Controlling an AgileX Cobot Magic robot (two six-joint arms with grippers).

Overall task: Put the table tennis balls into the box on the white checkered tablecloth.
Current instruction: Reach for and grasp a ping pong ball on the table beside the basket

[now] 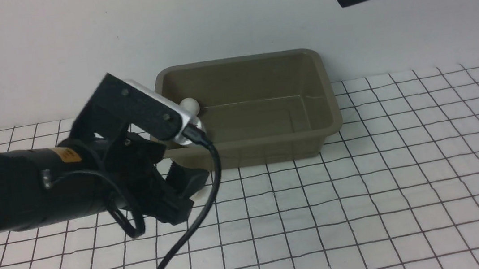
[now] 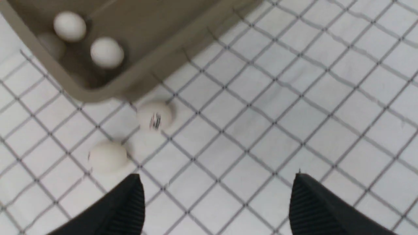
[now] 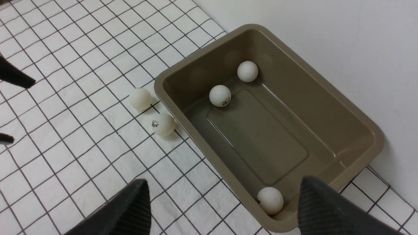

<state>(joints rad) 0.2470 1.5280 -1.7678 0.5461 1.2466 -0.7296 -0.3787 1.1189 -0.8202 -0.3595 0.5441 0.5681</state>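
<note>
the left hand hangs well above the white checkered tablecloth, fingers spread wide, nothing between them. the plain ball lies just ahead of one fingertip, outside the gap. the logo ball sits a little farther ahead, just beside the outer wall of the box; i cannot tell whether it touches. three table tennis balls are already inside the box, beyond both loose ones. the right hand is spread and empty too, held high with the box below it.

the step in hand looks like picking up the plain ball, the nearest. to do it well, slide the left hand sideways until the ball sits centred in the gap. then lower it so the fingertips straddle the ball's widest part. close gently, since a light smooth sphere pinched off-centre will likely squirt away, perhaps into the logo ball. lift clear of the flared rim before letting go over the box.
</note>
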